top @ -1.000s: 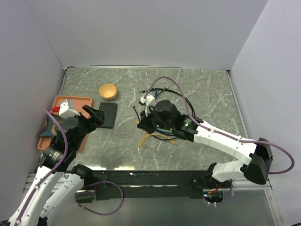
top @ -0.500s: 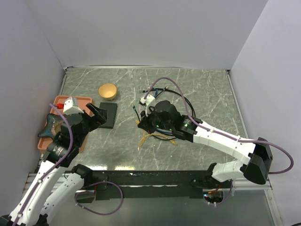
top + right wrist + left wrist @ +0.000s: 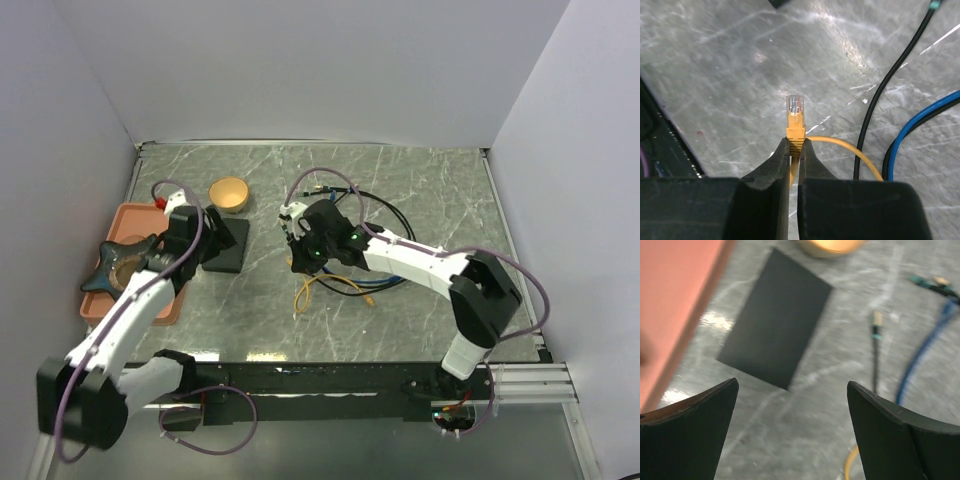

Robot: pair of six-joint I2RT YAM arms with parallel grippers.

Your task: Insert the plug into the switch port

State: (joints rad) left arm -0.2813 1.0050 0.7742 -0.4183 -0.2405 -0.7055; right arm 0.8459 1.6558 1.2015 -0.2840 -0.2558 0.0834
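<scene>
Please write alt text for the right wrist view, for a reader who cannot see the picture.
The right hand pinches a plug by its orange boot, with the clear tip pointing away over the grey table. Its orange cable curves to the right, toward a black cable and a blue cable.

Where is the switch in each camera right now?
Top external: switch left of centre, beside the orange tray.
Left wrist: upper middle, beyond the left tool.
Right wrist: a dark corner at the top edge may be it; cannot tell.
Shared landmark: yellow cable.
</scene>
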